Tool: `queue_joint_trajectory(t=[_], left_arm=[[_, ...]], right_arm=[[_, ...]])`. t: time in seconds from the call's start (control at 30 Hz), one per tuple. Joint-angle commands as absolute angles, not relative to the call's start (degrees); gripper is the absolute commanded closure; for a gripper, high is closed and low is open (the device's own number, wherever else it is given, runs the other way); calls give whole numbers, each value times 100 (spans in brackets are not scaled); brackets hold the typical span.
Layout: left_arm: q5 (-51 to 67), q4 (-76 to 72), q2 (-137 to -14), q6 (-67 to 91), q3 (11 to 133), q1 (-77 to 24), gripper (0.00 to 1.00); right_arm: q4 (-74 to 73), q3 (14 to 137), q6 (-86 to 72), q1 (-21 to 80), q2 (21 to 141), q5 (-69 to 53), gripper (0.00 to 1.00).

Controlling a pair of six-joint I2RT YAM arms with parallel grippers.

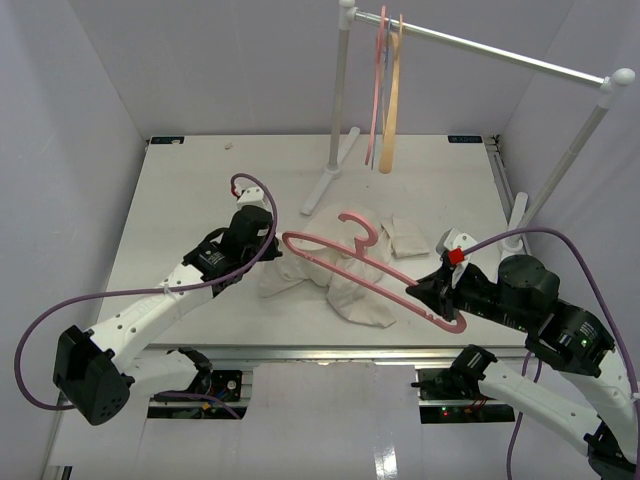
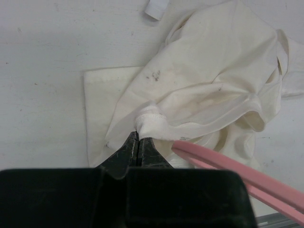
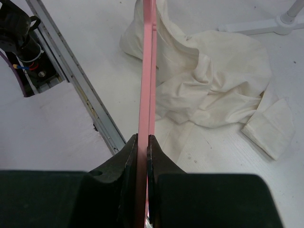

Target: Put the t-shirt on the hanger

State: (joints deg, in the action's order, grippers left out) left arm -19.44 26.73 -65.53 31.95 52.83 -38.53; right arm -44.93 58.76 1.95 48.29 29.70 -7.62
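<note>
Two grips were set, left claw (image 2: 137, 142) pinching shut on the t-shirt (image 2: 213, 61), right claw (image 3: 142, 142) clamping the hanger (image 3: 147, 71), apparently not yet threaded inside.

The t-shirt (image 1: 350, 285) is plain cream, unprinted, with a few small dark specks. The hanger (image 1: 340, 262) is solid pink. The surface (image 1: 200, 190) is white. The left hand (image 2: 138, 142) and right hand (image 3: 142, 142) are black. The cables (image 1: 100, 300) are purple, and a red tab (image 1: 456, 256) shows by the right wrist. On the pale grey rack (image 1: 480, 45) hang a second pink hanger (image 1: 378, 90) and a tan hanger (image 1: 392, 100).
</note>
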Motion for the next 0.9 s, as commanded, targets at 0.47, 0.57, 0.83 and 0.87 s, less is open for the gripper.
queue_joint_trajectory(t=[0.47,0.57,0.83,0.87], left_arm=[[-1532,2689,-6346,3149,5669,-3788,100],[-1561,2691,-6353,3083,5704,-3788,100],[-1758,2778,-6363,2930,5825,-3788,100],[-1758,2801,-6371,2887,5859,-3780,100]], right_arm=[[-3767,5812,352,4852,3308,-897,92],[-3592,5715,360,4860,3484,-1050,92],[-3439,5306,335,4852,3261,-1260,92],[-3380,5227,318,4852,3212,-1370,92]])
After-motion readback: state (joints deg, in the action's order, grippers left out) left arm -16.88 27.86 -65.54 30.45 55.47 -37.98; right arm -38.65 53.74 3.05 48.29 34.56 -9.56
